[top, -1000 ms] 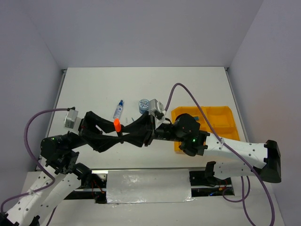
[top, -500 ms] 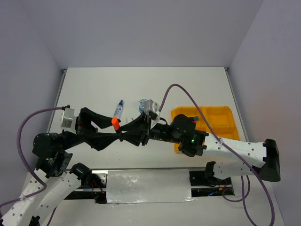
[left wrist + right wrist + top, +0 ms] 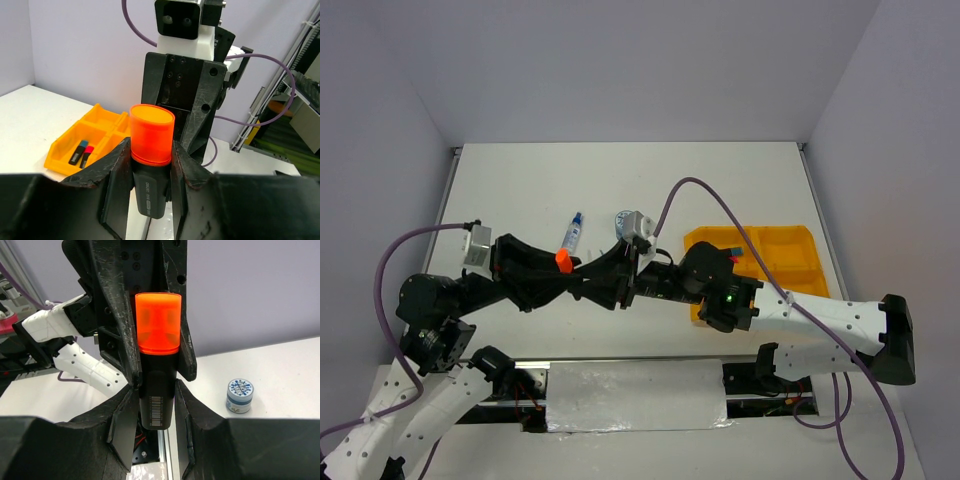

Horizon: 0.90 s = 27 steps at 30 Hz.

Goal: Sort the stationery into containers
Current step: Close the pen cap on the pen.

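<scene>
A black highlighter with an orange cap (image 3: 561,262) is held upright in the air between both arms, above the table's near middle. My left gripper (image 3: 566,271) is shut on it just below the cap (image 3: 151,131). My right gripper (image 3: 576,285) has its fingers (image 3: 126,412) pressed against the black body (image 3: 157,390) lower down. The orange-yellow tray (image 3: 802,236) lies at the right; the left wrist view (image 3: 64,161) shows a blue-capped and a pink-capped highlighter (image 3: 87,153) in one compartment. A blue-white pot (image 3: 624,220) and a blue-capped clear bottle (image 3: 572,234) lie on the table behind the grippers.
The two arms cross the near half of the table and their purple cables loop above them. The pot also shows in the right wrist view (image 3: 239,396), on the white table to the right of the fingers.
The highlighter and my left gripper have shifted slightly left and back. My right gripper has followed to the left and still sits around the highlighter's body.
</scene>
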Each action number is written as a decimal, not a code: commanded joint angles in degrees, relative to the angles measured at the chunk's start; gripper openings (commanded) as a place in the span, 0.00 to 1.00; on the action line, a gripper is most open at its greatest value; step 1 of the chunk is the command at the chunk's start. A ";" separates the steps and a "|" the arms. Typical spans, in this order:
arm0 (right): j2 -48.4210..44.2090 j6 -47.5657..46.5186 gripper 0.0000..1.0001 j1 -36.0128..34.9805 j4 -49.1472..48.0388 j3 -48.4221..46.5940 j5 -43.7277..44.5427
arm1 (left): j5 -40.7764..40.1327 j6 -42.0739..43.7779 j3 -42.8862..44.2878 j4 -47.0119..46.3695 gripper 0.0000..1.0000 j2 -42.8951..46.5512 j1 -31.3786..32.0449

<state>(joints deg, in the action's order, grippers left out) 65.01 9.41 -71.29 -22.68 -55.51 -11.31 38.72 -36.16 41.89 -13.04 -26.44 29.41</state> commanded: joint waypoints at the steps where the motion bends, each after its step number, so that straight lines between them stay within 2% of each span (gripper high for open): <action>1: -0.06 -0.62 0.00 -0.61 -1.58 -2.68 0.06 | 0.39 1.18 1.18 -0.59 0.36 0.07 0.21; 3: 0.02 -0.36 0.00 -0.43 -2.28 -2.07 -0.55 | 0.48 1.44 1.62 -0.32 0.30 -0.02 0.12; 5: -0.06 -0.27 0.00 -0.52 -2.72 -1.63 -0.90 | 1.18 1.62 1.88 -0.58 0.16 -0.02 0.12; 6: 0.02 -0.27 0.00 -0.52 -2.81 -1.36 -1.51 | 1.44 1.88 1.97 -0.85 0.05 0.15 0.12; 7: -0.15 -0.09 0.14 -0.43 -3.33 -1.10 -1.78 | 2.40 1.88 1.88 -1.28 0.02 0.24 0.21; 8: -0.32 0.43 0.23 -0.43 -3.60 -0.40 -1.96 | 2.85 1.97 1.71 -1.72 0.00 0.51 0.12; 9: -0.50 0.70 0.39 -0.52 -3.78 -0.04 -2.22 | 3.37 2.32 1.70 -2.51 0.00 0.86 0.21; 12: -1.38 2.10 0.64 0.18 -3.52 1.36 -1.96 | 6.01 3.03 1.88 -2.87 0.00 0.60 0.12; 14: -2.08 4.20 0.69 1.23 -3.95 2.50 -4.41 | 9.42 2.07 2.23 -3.74 0.00 -0.02 0.21; 15: -2.34 5.00 0.75 2.63 -4.39 2.86 -5.99 | 10.84 1.36 2.23 -6.01 0.00 -0.72 0.21; 18: -2.00 8.34 0.78 5.97 -6.85 3.30 -16.87 | 16.81 -2.85 1.79 -12.94 0.00 -2.12 0.12; 19: -1.82 9.21 0.79 6.51 -8.86 3.21 -22.91 | 17.87 -4.25 1.71 -14.63 0.00 -2.48 0.21; 23: -0.07 11.67 0.79 6.69 -12.12 1.29 -32.60 | 21.39 -10.93 0.57 -22.81 0.00 -3.27 0.30; 27: 2.39 13.97 0.77 6.60 -15.63 -0.92 -36.58 | 22.10 -12.44 0.39 -24.84 0.00 -3.18 0.30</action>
<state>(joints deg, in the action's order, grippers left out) 65.78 20.43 -64.53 -31.66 -52.99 -39.97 57.56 -45.17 41.87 -29.91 -29.87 29.45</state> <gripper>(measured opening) 0.781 0.431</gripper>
